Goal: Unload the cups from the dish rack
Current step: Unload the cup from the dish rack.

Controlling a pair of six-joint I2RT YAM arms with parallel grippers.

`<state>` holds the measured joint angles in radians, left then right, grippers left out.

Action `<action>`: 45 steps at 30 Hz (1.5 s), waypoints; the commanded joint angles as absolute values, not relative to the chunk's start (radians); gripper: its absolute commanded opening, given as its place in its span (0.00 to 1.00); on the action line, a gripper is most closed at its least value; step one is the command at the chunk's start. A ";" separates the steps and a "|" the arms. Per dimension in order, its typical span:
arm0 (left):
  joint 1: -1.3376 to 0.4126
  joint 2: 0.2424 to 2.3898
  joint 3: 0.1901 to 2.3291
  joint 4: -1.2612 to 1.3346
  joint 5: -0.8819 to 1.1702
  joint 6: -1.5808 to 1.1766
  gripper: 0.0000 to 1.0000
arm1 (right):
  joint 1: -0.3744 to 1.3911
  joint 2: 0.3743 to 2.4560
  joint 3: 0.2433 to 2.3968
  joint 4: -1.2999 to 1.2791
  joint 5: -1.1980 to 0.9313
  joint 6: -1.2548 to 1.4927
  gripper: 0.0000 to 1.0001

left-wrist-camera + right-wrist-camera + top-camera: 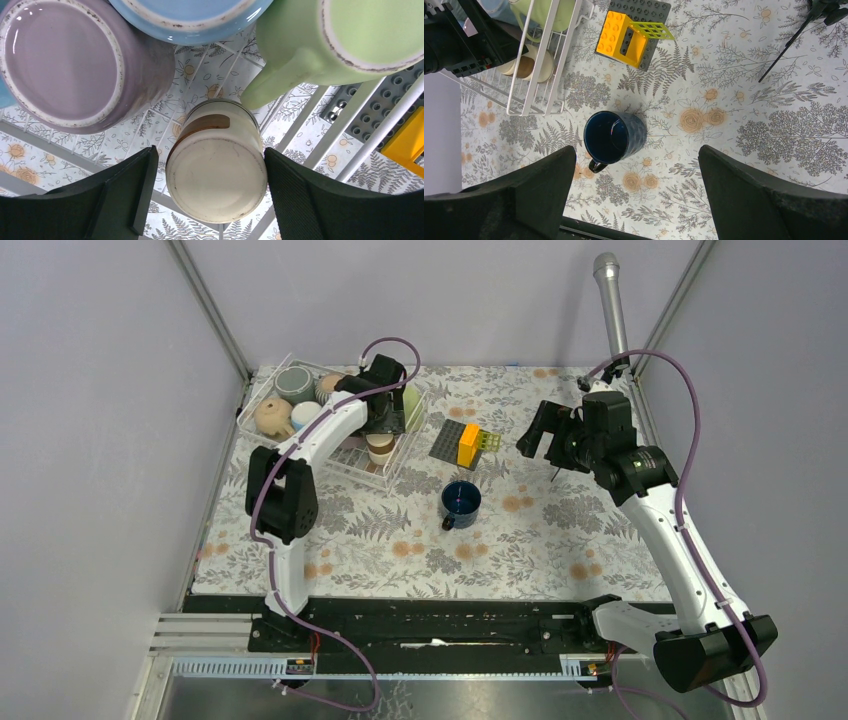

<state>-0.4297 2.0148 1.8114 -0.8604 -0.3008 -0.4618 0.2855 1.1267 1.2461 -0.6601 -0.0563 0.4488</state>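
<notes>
Cream cup [216, 180], upside down in the dish rack [248, 408], sits between the wide-set jaws of the left hand [209, 160], a gap showing on one side: the grasp step of unloading. Next, likely, a squeeze and a straight lift clear of its neighbours. The right hand [636, 150] hangs wide to the right of a navy cup [614, 136] on the worktop [749, 150]

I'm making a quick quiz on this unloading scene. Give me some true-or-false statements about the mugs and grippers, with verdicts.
1. The navy mug stands upright on the table, outside the rack. True.
2. The right gripper holds the navy mug. False: it is open and empty.
3. The left gripper straddles a cream mug in the rack. True.
4. The cream mug stands mouth up. False: bottom up.
5. The yellow block lies in the rack. False: it sits on the grey plate.
</notes>
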 commanded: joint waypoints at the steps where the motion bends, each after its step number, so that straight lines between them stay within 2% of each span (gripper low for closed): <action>1: -0.457 1.987 1.803 -0.888 -0.290 -0.443 0.85 | 0.298 1.118 1.242 -0.629 -0.069 0.441 1.00; 16: -0.456 1.955 1.735 -0.857 -0.265 -0.458 0.83 | 0.310 1.121 1.237 -0.623 -0.067 0.443 1.00; 22: -0.455 1.937 1.703 -0.844 -0.259 -0.462 0.88 | 0.316 1.121 1.236 -0.623 -0.067 0.443 1.00; 37: -0.440 1.884 1.619 -0.799 -0.185 -0.469 0.88 | 0.335 1.125 1.235 -0.623 -0.054 0.450 1.00; 40: -0.434 1.884 1.612 -0.792 -0.174 -0.467 0.87 | 0.341 1.129 1.235 -0.622 -0.050 0.451 1.00; 45: -0.433 1.896 1.619 -0.791 -0.163 -0.466 0.79 | 0.348 1.129 1.235 -0.623 -0.042 0.454 1.00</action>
